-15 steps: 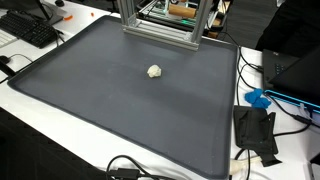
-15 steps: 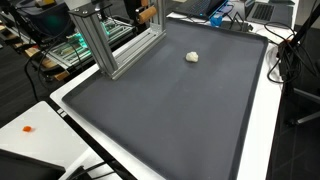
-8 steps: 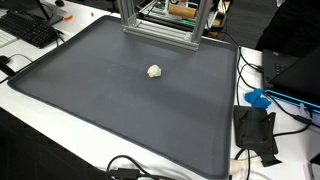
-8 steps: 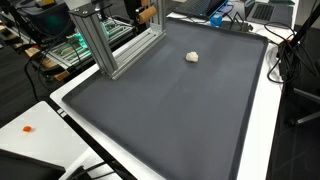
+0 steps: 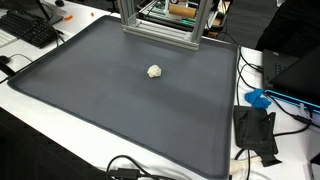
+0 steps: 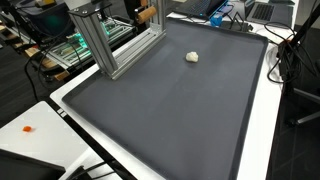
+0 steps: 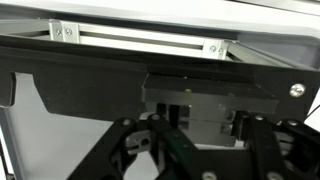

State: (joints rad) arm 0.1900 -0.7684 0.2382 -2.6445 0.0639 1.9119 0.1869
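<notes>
On the dark mat (image 5: pixel 90 95) in an exterior view, a white lump (image 5: pixel 154 71) lies loose, well short of the aluminium frame (image 5: pixel 160 25). In an exterior view, the lump (image 6: pixel 192 57) sits towards the mat's far end. Wrist view: the gripper (image 7: pixel 195 160) linkages show, with the fingertips at the block of a wide black tool, but I cannot tell whether the claw is open or closed.

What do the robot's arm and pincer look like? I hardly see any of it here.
Only the wrist view shows any of it. The pincer is matte black, built of flat linked bars with round pivot pins, one set on each side. Its tips are near the middle of the picture, at the block of a wide black tool. No cables, labels or markings show on it. The arm appears in neither exterior view.
</notes>
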